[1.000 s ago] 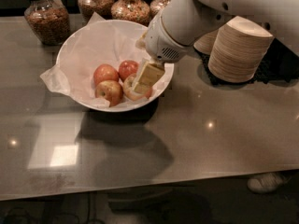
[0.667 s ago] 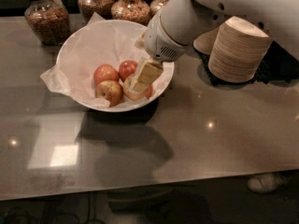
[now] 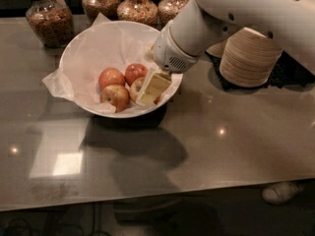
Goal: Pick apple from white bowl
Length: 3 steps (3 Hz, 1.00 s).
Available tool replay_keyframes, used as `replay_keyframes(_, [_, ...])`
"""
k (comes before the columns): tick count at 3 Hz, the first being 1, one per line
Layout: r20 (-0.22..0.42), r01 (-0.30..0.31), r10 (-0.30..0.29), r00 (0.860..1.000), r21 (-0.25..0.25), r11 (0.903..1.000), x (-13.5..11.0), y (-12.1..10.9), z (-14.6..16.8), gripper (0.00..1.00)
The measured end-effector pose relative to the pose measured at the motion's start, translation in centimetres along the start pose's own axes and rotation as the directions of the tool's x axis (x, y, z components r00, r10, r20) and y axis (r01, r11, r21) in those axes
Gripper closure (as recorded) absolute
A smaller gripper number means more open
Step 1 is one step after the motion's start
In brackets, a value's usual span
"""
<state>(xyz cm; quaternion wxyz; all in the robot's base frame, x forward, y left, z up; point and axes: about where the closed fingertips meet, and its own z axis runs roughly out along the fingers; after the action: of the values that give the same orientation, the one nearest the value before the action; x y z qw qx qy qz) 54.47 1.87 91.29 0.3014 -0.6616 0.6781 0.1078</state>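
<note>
The white bowl (image 3: pixel 83 48), lined with crinkled white paper, stands at the back left of the grey table. Several apples lie in it. The apple (image 3: pixel 136 86), pale with a red blush, lies at the bowl's right side and is mostly hidden behind my gripper (image 3: pixel 146 93). The gripper reaches down into the bowl from the upper right and sits right at this apple, on its right side. Two deeper red apples (image 3: pixel 111 76) (image 3: pixel 135 72) and a smaller streaked apple (image 3: pixel 115 96) lie to the left of it.
A stack of tan disposable bowls (image 3: pixel 250 58) stands on a dark mat at the right. Several glass jars of dry food (image 3: pixel 49 19) (image 3: pixel 139 6) line the back edge. The table's front edge (image 3: pixel 157 195) runs across below.
</note>
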Motion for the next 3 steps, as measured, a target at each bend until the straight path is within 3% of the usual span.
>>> replay_keyframes(3, [-0.027, -0.026, 0.024, 0.999, -0.054, 0.9982, -0.2, 0.9, 3.4, 0.28])
